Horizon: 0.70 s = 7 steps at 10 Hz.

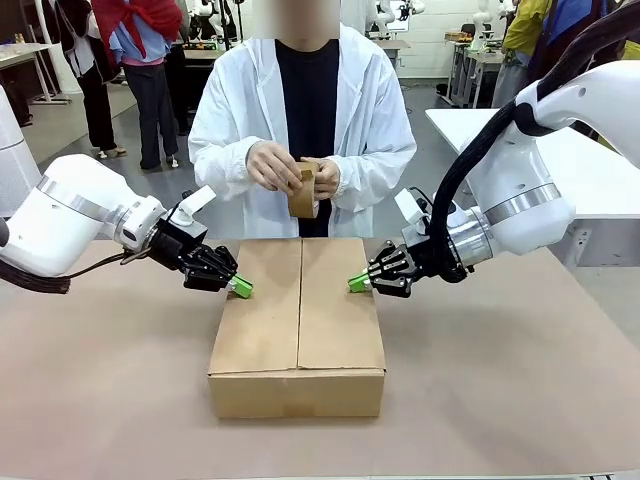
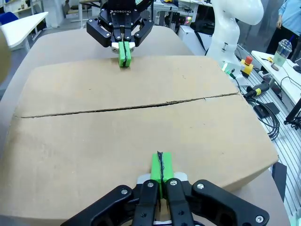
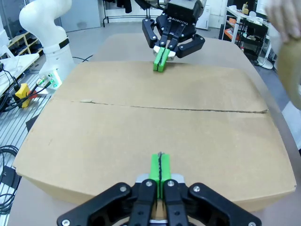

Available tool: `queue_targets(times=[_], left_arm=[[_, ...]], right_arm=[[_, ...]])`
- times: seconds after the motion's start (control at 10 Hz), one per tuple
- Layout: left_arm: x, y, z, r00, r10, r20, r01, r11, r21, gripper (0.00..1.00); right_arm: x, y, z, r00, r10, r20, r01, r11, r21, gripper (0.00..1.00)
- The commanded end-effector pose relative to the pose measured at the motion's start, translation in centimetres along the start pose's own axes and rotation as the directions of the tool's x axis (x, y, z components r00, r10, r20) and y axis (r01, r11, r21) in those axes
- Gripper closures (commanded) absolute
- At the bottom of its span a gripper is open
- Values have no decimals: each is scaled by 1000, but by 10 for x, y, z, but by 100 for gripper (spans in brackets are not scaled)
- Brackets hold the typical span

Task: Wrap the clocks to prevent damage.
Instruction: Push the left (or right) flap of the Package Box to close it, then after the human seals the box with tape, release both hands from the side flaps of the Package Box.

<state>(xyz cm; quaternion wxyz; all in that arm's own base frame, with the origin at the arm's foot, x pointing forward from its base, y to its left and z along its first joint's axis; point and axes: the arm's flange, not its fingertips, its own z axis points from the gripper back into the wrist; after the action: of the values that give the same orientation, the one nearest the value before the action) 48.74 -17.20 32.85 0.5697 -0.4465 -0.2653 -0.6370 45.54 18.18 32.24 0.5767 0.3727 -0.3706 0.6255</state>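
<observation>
The table (image 1: pixel 520 380) carries a brown carton (image 1: pixel 298 330), flaps down, long axis running from the robot to the person. The left hand (image 1: pixel 241 287) and right hand (image 1: pixel 358 283) are both fully closed, empty, pressing their green tips on the flaps' opposite edges. The person's hands (image 1: pixel 290 168) hold a brown tape roll (image 1: pixel 303 195). The clocks' whereabouts cannot be told.

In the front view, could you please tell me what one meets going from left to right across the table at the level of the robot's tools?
Left white arm → its shut black tool with green pads → closed brown cardboard carton → right shut black tool with green pads → right white arm.
</observation>
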Motion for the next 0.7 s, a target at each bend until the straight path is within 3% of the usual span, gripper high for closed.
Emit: queue_targets(times=[0.0, 0.6], left_arm=[[-1, 0, -3, 1000, 1, -4, -1, 1000, 1, 100], [-1, 0, -3, 1000, 1, -4, -1, 1000, 1, 100]], right_arm=[[-4, 0, -2, 1000, -8, -6, 8, 1000, -3, 99], [-4, 0, -2, 1000, -8, -6, 8, 1000, -3, 99]])
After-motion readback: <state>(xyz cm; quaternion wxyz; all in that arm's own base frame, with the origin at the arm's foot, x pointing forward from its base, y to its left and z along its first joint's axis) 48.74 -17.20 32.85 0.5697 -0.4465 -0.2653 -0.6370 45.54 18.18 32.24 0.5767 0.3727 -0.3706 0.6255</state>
